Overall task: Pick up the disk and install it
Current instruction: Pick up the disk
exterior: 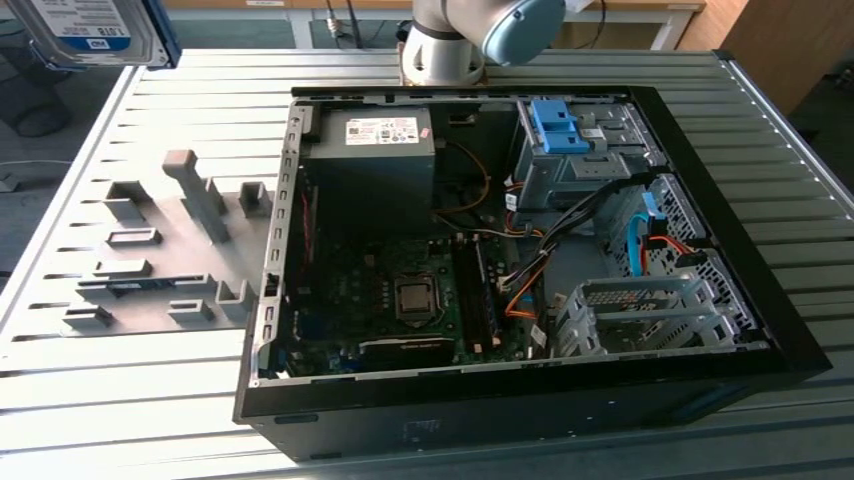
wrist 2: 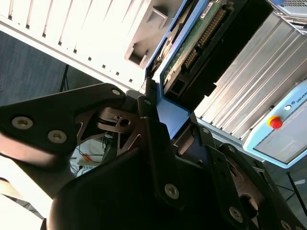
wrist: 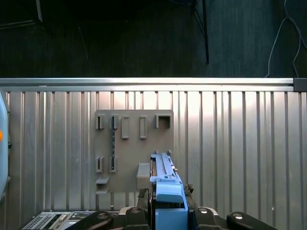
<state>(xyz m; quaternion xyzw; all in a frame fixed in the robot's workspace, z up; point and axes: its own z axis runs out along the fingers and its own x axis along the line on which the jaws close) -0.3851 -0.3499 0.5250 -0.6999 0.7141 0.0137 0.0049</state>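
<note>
Up over the slatted worktop, the claw is clamped on the disk, gripping its blue rails. Grey fixture plate sits underneath it. The open PC case lies on its side nearby.

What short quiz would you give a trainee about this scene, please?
1. True or false: the flat silver disk with blue plastic rails lies inside the open black computer case.
2. What does the gripper hold? A the disk; B a screwdriver; C nothing.
3. Fill in: the grey slotted fixture plate lies on the exterior view's ___ of the case.
Key: 1 false; 2 A; 3 left.
</note>
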